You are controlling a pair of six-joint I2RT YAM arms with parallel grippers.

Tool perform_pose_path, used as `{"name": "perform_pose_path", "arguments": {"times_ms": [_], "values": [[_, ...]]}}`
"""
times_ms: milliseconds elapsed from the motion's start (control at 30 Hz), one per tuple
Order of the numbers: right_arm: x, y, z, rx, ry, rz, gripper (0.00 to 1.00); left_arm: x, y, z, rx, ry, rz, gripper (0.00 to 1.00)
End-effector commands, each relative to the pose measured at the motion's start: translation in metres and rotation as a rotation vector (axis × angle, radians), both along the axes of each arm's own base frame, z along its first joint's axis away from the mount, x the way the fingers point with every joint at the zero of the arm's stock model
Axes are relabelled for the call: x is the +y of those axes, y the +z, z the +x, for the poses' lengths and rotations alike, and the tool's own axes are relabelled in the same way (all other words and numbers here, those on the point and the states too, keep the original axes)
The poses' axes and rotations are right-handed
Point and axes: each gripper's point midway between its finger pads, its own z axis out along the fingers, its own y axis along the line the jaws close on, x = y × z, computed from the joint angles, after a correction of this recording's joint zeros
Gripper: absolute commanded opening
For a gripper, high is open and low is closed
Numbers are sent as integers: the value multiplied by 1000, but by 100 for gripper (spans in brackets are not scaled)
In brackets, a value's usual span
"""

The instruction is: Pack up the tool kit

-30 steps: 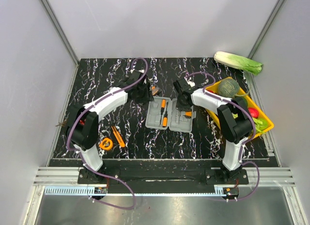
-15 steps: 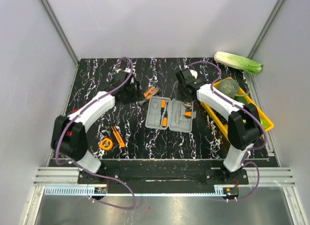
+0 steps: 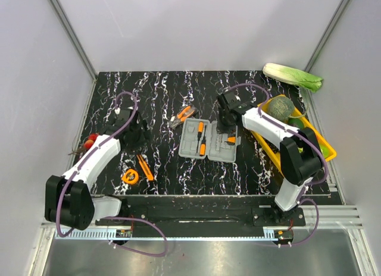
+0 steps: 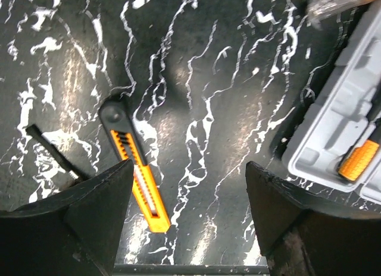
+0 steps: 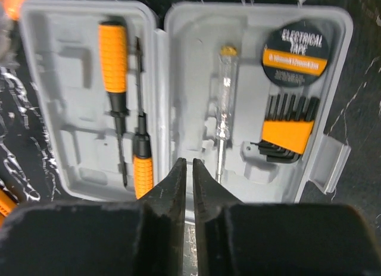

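Tool kit case (image 3: 209, 140): grey, hinged, lying open and flat at mid-table. I judge it part packed: two screwdrivers (image 5: 114, 68), tester (image 5: 224, 109), tape roll (image 5: 296, 53) and hex keys (image 5: 287, 130) are seated. Still outside are the pliers (image 3: 183, 115) just beyond the case, with the knife (image 4: 136, 166) and tape measure (image 3: 130, 176) left of it. Left gripper (image 4: 187, 187), left of the case: spread wide, empty. Right gripper (image 5: 187, 166), over the case: jaws almost together, holding nothing.
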Motion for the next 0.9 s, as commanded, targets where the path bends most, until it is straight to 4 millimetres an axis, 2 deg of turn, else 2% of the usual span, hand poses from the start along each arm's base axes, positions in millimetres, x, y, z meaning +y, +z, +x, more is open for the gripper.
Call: {"name": "perform_pose_path", "arguments": {"times_ms": [0, 233, 567, 700, 867], "values": [[-4, -29, -21, 101, -37, -15, 10, 13, -3, -7, -3, 59, -4, 80], [-5, -58, -36, 172, -38, -25, 0, 17, -13, -8, 26, 79, -23, 80], [-7, -76, -38, 206, -45, -51, 0, 28, -26, -13, 64, 128, -22, 79], [-8, -57, -29, 155, -61, -49, 0, 31, -24, -12, 56, 137, -26, 79], [-7, -14, -10, 35, -83, -24, 0, 30, -17, -7, 37, 124, -34, 79]]}}
